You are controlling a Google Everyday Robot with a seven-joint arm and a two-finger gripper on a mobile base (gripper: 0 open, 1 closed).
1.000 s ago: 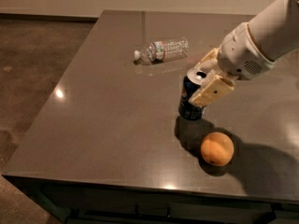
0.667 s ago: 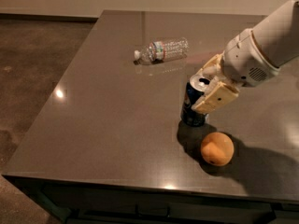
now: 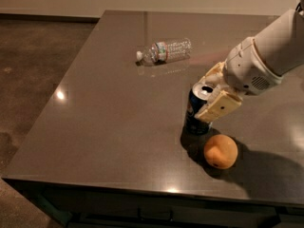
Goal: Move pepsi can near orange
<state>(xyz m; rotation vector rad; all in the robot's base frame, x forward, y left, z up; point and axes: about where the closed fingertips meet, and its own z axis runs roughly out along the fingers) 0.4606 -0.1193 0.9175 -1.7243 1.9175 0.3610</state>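
The single camera looks down at a slant from above the near edge of the counter (image 3: 118,127), facing the far wall, close enough that the counter fills most of the frame. The arm enters from upper right, its claw (image 3: 207,101) right of centre, letting go of the can (image 3: 192,117).

found the pepsi can (image 3: 194,114) on the table (image 3: 104,127), right of centre, being let go by the gripper (image 3: 206,97) that reached in from the right. saw the orange (image 3: 220,151) just before the can and to its right. noted the water bottle (image 3: 165,51) lying behind and left, well apart.
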